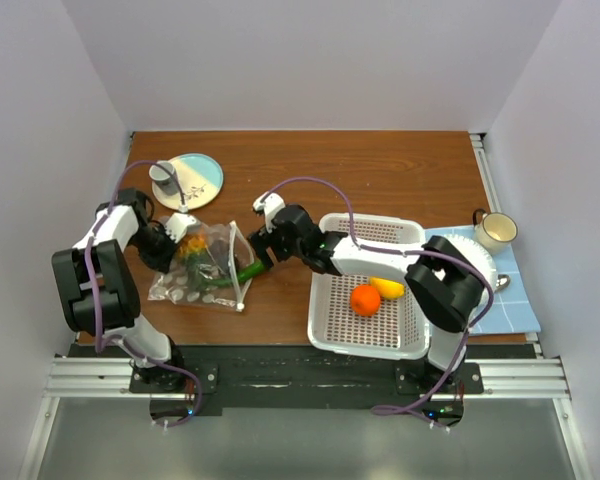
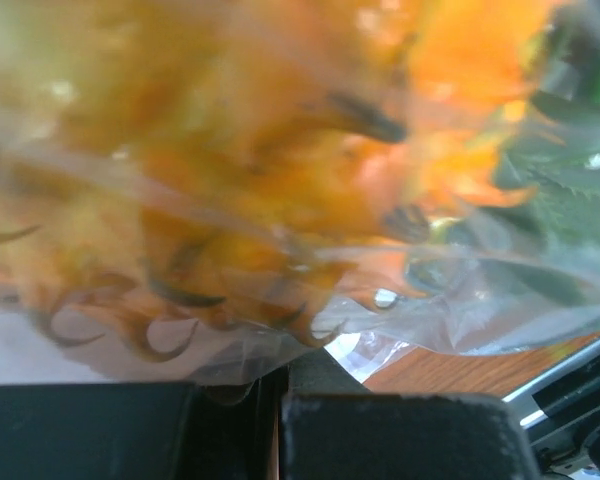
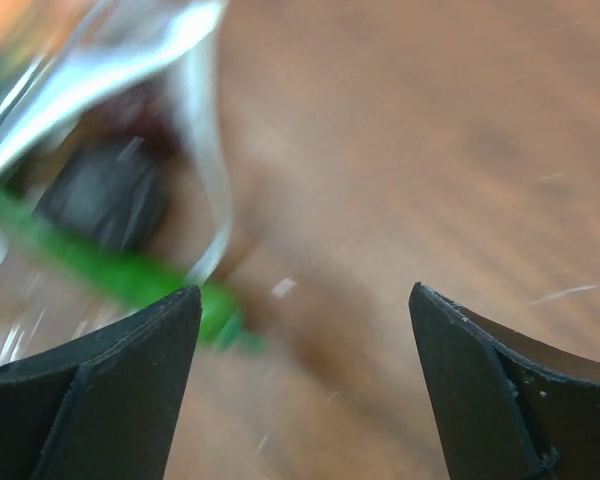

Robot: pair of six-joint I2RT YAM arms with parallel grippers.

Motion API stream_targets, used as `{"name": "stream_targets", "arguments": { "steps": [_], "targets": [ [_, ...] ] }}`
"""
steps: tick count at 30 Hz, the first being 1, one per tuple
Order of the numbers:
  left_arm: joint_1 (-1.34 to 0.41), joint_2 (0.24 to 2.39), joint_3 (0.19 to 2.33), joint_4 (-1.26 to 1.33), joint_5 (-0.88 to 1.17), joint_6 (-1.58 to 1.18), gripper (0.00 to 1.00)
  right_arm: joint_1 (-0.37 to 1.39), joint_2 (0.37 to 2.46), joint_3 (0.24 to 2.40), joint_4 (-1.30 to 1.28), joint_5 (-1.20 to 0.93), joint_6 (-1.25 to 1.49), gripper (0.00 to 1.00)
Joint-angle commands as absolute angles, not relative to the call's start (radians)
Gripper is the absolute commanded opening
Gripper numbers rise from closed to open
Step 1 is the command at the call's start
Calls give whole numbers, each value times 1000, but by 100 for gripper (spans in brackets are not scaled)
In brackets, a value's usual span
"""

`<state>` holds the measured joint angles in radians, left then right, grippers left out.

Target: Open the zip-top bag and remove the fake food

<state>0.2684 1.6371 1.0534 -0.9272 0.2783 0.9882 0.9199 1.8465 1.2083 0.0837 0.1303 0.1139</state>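
The zip-top bag point(image 1: 202, 268) lies left of centre on the wooden table, its mouth facing right. My left gripper point(image 1: 170, 246) is shut on the bag's far left edge; in the left wrist view the clear film point(image 2: 450, 310) runs down between its fingers point(image 2: 400, 435). Orange and green fake food point(image 2: 280, 170) shows blurred through the plastic. A green piece point(image 1: 248, 270) pokes out of the mouth, and a dark piece point(image 3: 100, 195) sits behind it inside. My right gripper point(image 1: 261, 257) hangs open just above the green piece point(image 3: 130, 280), touching nothing. An orange point(image 1: 365, 299) and a lemon point(image 1: 387, 288) lie in the basket.
The white perforated basket point(image 1: 352, 335) stands at the near right under my right arm. A round plate point(image 1: 200, 180) with a small cup point(image 1: 165, 178) sits behind the bag. A mug point(image 1: 495, 230) and a blue cloth point(image 1: 515, 300) are at the far right.
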Motion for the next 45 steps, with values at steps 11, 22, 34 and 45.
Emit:
{"name": "stream_targets", "arguments": {
  "steps": [11,22,34,45],
  "targets": [
    [210,1710,1210,-896,333,920,0,985,1855,1233,161,-104,40,81],
    [187,1707,1169,-874,325,905,0,1063,1902,1216,166,-26,17,69],
    [186,1717,1155,-864,318,903,0,1063,1961,1227,192,64,-52,66],
    [186,1707,1132,-839,311,897,0,1063,1887,1134,158,71,-45,64]
  ]
}}
